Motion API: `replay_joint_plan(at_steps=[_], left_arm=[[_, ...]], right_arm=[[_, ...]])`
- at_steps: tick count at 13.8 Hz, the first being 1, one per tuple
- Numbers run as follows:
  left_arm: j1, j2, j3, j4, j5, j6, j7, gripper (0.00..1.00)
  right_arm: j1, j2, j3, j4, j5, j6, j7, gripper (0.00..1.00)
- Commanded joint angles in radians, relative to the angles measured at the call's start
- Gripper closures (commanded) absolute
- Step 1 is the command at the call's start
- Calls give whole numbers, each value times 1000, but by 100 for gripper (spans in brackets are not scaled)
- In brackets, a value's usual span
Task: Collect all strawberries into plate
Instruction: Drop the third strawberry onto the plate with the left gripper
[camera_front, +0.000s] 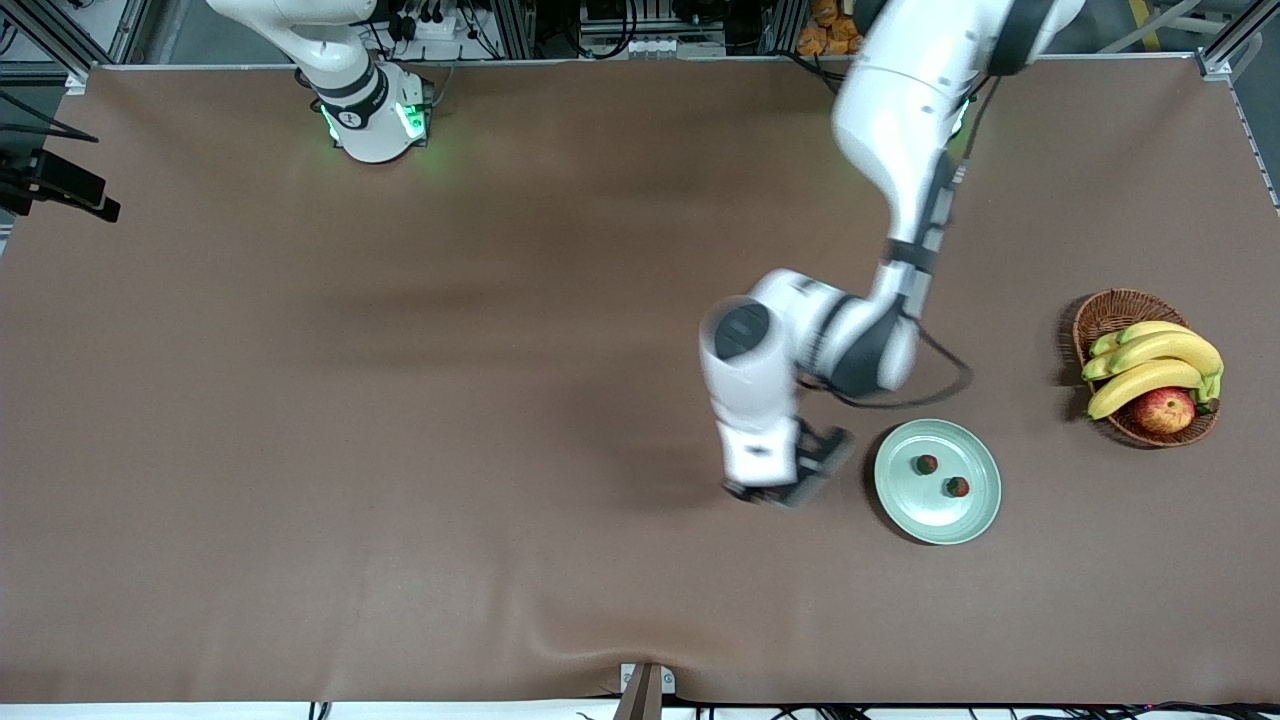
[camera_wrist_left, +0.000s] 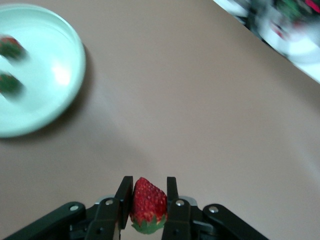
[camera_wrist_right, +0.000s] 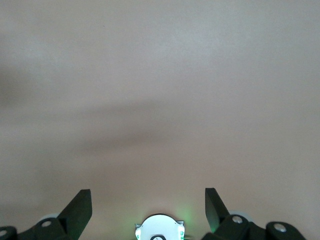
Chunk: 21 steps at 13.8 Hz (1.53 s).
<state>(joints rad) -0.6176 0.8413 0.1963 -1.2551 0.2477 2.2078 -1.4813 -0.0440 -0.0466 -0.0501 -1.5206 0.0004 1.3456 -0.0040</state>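
Left gripper (camera_wrist_left: 149, 202) was clamped on 1 strawberry (camera_wrist_left: 148, 204) over the desk (camera_front: 400, 400) beside the mint-green plate (camera_front: 975, 520), which held 2 strawberries (camera_front: 927, 464). Carry level over the plate, lower, then release. Right gripper (camera_wrist_right: 148, 210) waited, spread wide and empty.

A robotics lab: two white robot arms (camera_front: 880, 200) bolted at a big table (camera_front: 400, 400) under plain brown cloth, framed by aluminium rails (camera_front: 1230, 40), with cables and electronics (camera_front: 640, 30) crowding the edge by the arms' bases.
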Motion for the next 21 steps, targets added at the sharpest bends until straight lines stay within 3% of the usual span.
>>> replay_joint_plan(at_steps=[1, 4, 13, 14, 15, 18, 21], left_arm=[[119, -10, -14, -35, -12, -26, -48, 100], [235, -10, -26, -73, -15, -54, -43, 100], [266, 12, -26, -132, -41, -56, -34, 98], [272, 9, -28, -130, -41, -56, -34, 38], [272, 7, -26, -130, -41, -56, -34, 0], [285, -22, -26, -130, -39, -57, -8, 0], [312, -94, -38, -130, -73, -111, 169, 0]], right_arm=[[12, -6, -1, 8, -17, 0, 15, 0], [12, -7, -1, 14, -19, 0, 13, 0], [0, -4, -8, 11, -8, -48, 15, 0], [0, -4, -8, 10, -10, -48, 15, 0], [-2, -4, -10, 10, -8, -45, 15, 0], [-4, -2, -10, 11, -7, -45, 18, 0], [-4, -2, -11, 10, 4, -46, 27, 0]])
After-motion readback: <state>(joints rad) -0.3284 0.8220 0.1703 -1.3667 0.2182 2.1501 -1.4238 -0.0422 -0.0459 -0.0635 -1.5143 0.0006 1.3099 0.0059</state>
